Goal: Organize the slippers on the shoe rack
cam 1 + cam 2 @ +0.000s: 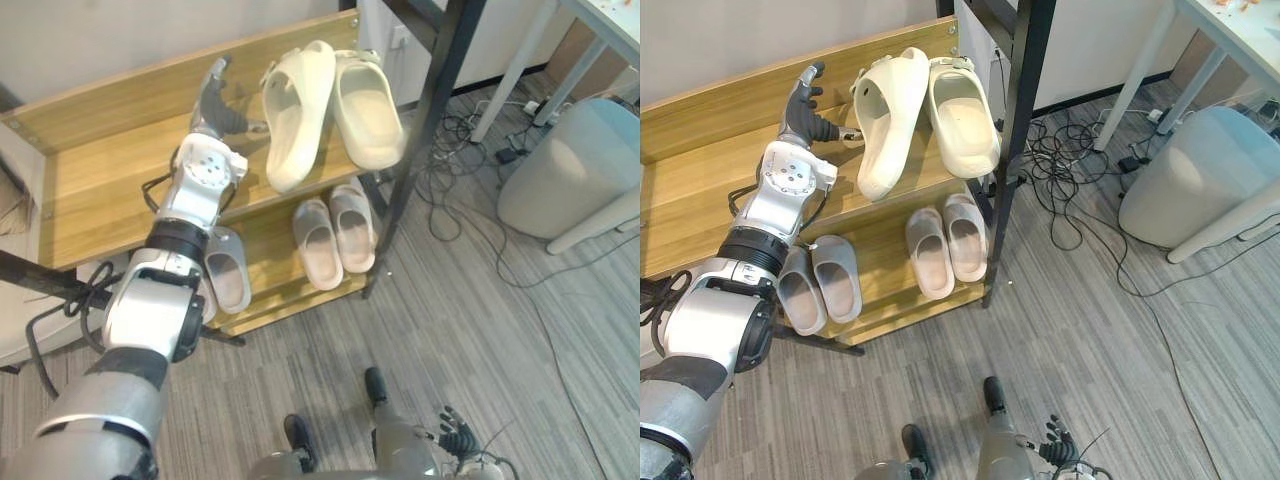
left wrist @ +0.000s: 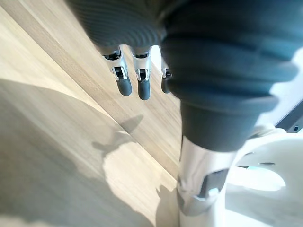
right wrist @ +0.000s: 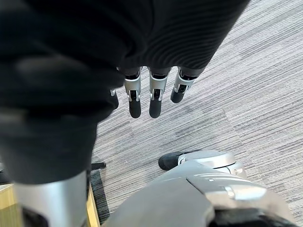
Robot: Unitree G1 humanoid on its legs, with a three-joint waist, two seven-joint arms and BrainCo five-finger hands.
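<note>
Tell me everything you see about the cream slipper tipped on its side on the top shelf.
The cream foam-looking slipper is a chunky one-piece slide with a wide strap and thick sole. It stands tipped on its edge on the light wooden top shelf, toe toward the back wall, leaning against its flat-lying cream mate. The left hand, fingers straight, is beside it, thumb reaching toward its side; contact is unclear.

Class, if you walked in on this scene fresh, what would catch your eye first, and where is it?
The big cream slippers on the top shelf of the wooden shoe rack stand out, one tipped on its edge, with the robot's left hand open right beside them. Below, a pale pink pair and a grey pair sit on the lower shelf.
</note>
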